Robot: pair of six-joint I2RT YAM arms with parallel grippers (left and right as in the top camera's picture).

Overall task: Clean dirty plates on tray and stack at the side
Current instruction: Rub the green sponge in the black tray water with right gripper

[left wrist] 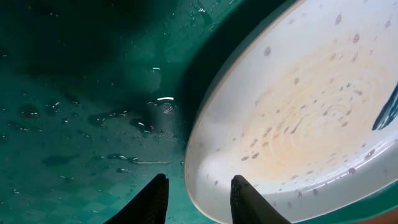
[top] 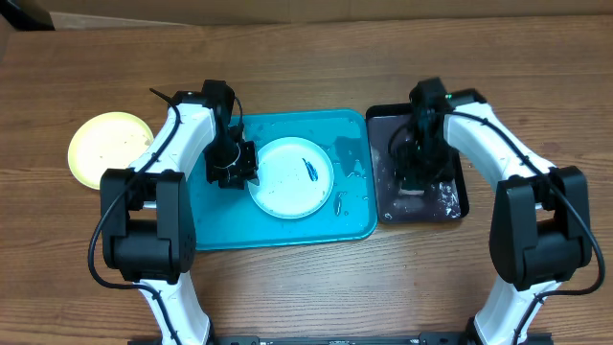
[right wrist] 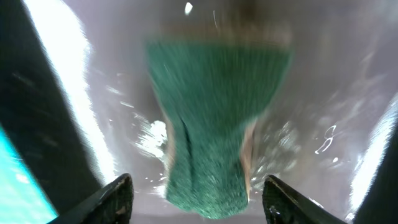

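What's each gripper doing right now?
Left gripper: open, jaws astride the rim of the white plate, no grip visible.
Right gripper: open, green sponge between the jaws, not clamped.

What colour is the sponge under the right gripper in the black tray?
The sponge is green; the right wrist view shows it best.
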